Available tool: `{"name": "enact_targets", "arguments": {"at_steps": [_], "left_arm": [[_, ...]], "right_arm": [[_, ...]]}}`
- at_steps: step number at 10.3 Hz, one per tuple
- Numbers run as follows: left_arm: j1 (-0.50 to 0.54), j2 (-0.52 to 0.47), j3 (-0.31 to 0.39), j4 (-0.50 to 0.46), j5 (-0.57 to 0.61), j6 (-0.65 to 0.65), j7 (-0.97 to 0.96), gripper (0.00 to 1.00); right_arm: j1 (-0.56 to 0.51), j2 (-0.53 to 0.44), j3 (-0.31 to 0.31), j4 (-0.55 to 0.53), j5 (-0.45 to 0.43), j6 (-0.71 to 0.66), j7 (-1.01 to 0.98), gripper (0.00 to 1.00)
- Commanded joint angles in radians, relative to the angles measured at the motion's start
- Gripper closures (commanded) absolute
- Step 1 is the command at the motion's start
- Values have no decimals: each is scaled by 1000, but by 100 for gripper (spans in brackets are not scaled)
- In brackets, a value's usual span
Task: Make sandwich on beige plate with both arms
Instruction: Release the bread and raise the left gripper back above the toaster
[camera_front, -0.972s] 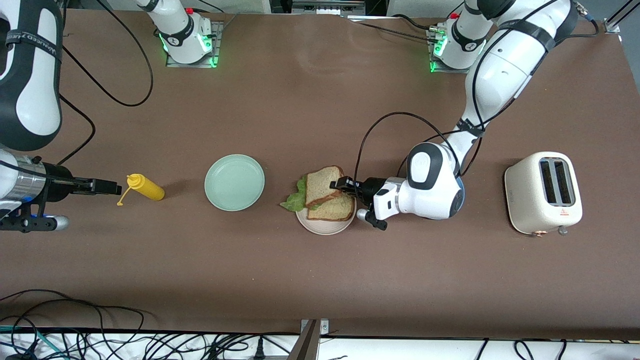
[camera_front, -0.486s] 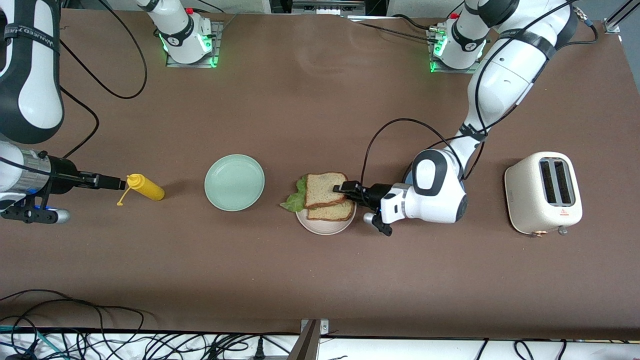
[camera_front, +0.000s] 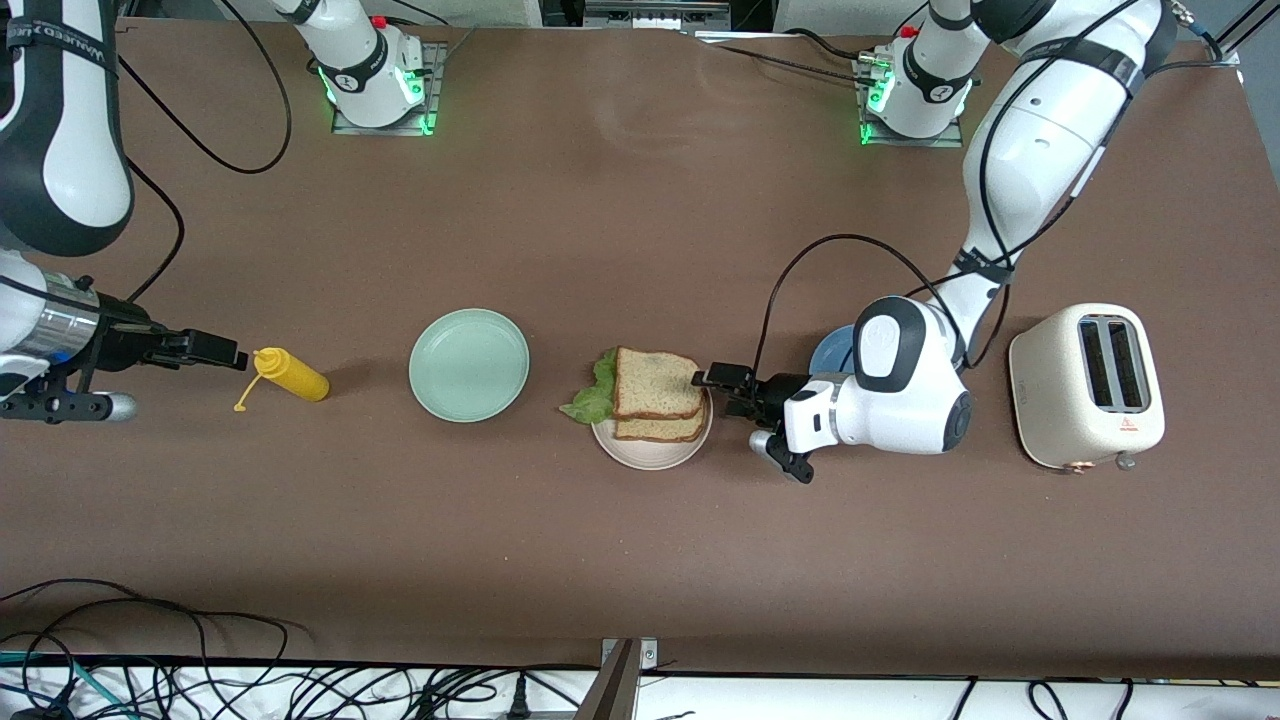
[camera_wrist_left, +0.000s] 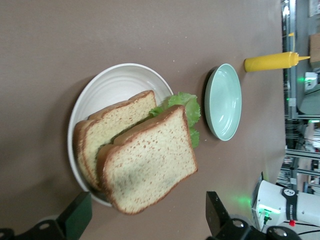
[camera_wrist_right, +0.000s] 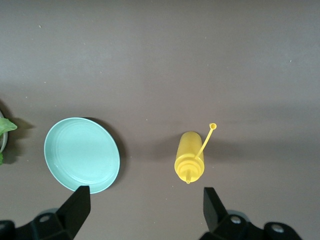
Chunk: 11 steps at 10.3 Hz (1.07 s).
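The sandwich (camera_front: 655, 392) lies on the beige plate (camera_front: 650, 455): two bread slices stacked flat, with the lettuce (camera_front: 593, 397) sticking out toward the mint plate. My left gripper (camera_front: 722, 384) is open and empty, just off the plate's rim toward the left arm's end. In the left wrist view the top slice (camera_wrist_left: 147, 162) overhangs the plate (camera_wrist_left: 107, 85), the lettuce (camera_wrist_left: 184, 106) shows under it, and my left gripper (camera_wrist_left: 147, 215) holds nothing. My right gripper (camera_front: 218, 350) is open and empty well above the yellow bottle's nozzle. It also shows in the right wrist view (camera_wrist_right: 145, 207).
A mint-green plate (camera_front: 469, 364) sits between the sandwich and a yellow squeeze bottle (camera_front: 290, 374) standing upright. A blue plate (camera_front: 830, 350) is mostly hidden under the left arm. A cream toaster (camera_front: 1088, 385) stands at the left arm's end.
The left gripper let go of the tilted top slice and drew back toward the left arm's end. The slice now lies flat on the lettuce. The right gripper shifted slightly.
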Motion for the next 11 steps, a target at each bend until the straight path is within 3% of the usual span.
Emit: {"name": "enact_targets", "arguments": {"at_steps": [1,3,7,11], "left_arm": [[16,-76,2,-15,124,-61,-89,0],[80,-126,-3,-14,279,-173,-152,0],[108,-317,23,-17,503,-348,-387,0],[-28,-578,291,-167,560,-348,-397,0]], "right_arm": [[-7,-66,18,-41,-40,15,-15,0],[-7,-87,22,-41,-46,5,-15,0],[-7,-92,21,-30,-48,7,-8,0],[-3,-87,19,-30,-49,15,-1,0]]}}
